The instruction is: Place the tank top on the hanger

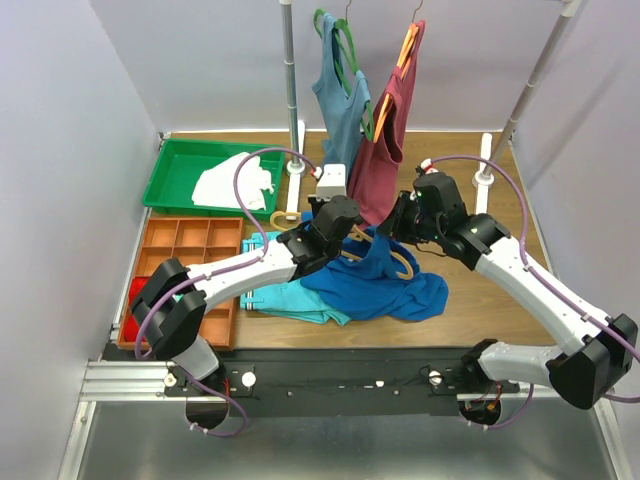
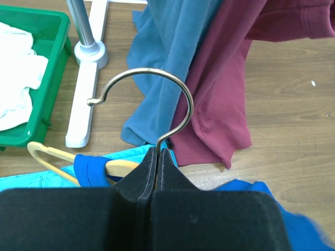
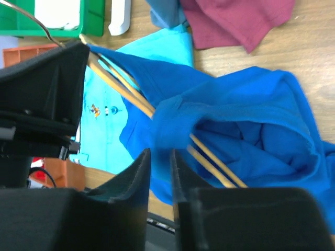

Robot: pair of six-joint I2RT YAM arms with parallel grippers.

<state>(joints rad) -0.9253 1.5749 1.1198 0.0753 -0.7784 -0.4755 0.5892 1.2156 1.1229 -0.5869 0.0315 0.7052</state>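
The left gripper (image 2: 157, 155) has its fingers pressed shut on the stem of the metal hook of the hanger (image 2: 123, 167); the hook is a thin round wire, so the hanger may swivel or sag in that pinch once cloth weight pulls on one arm. Under the hanger lies a turquoise garment (image 3: 99, 130) on the surface (image 2: 293, 104); a low reach could catch it along with the right cloth. Just beyond the hook of the hanger hangs a maroon top (image 2: 220, 104); lifting the hanger that way could snag its hem. The tank top (image 3: 251, 120) is bunched over the hanger, one tan arm threaded through it, most of the cloth heaped at the hanger's right end; whether the other arm is inside, I cannot tell. The right gripper (image 3: 159, 154) sits at the hanger's right end, fingers slightly apart and opening, with the blue cloth still between their tips; once the cloth is let go, the strap may slip off the arm, or the fingers may close on the hanger rod with the fabric.
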